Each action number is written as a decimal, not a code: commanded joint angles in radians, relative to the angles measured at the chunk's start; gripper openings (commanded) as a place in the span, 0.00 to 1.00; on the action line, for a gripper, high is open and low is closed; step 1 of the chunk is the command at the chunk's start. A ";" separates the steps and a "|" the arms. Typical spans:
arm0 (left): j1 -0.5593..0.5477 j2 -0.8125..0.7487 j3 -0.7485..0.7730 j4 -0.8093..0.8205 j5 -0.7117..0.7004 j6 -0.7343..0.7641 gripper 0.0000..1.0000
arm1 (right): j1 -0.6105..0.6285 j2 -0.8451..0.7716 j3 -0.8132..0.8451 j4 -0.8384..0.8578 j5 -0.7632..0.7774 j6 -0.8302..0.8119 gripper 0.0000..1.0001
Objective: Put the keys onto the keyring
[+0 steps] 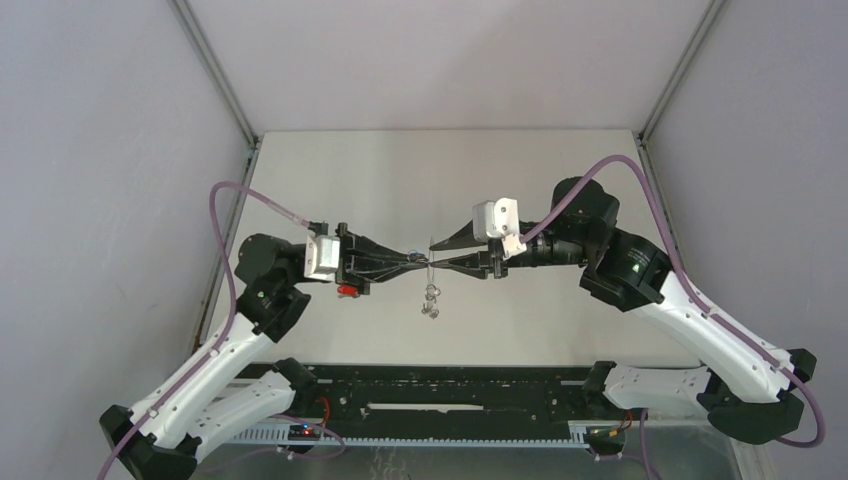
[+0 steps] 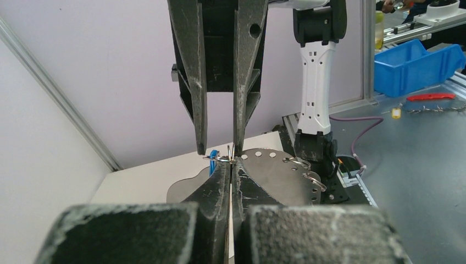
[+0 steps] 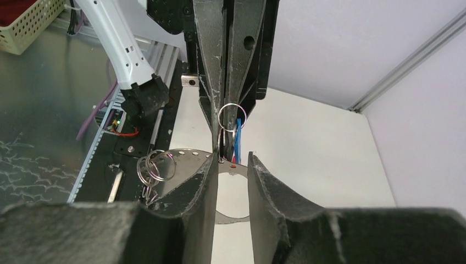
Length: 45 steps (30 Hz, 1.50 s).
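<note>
My left gripper [image 1: 421, 260] [image 2: 230, 163] is shut on the rim of the keyring [image 2: 277, 179], a flat grey metal ring with holes along its edge, and holds it above the table. A small split ring [image 3: 232, 116] and the blue key [image 3: 237, 141] [image 2: 213, 163] sit at the same fingertips. The keyring also shows in the right wrist view [image 3: 184, 159], with more small wire rings [image 3: 151, 168] hanging from it [image 1: 431, 299]. My right gripper [image 1: 436, 256] [image 3: 229, 160] is open, its fingers [image 2: 201, 144] on either side of the left fingertips. A red part sits on the left wrist.
The black mounting rail [image 1: 430, 395] runs along the near edge. Grey walls and metal corner posts [image 1: 215, 80] close in the table. Beyond the table are a blue bin [image 2: 412, 60] and a yellow basket [image 3: 22, 19].
</note>
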 commanded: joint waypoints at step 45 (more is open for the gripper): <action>-0.002 -0.017 -0.026 0.000 -0.045 0.032 0.00 | 0.021 0.057 0.094 -0.034 -0.060 0.033 0.22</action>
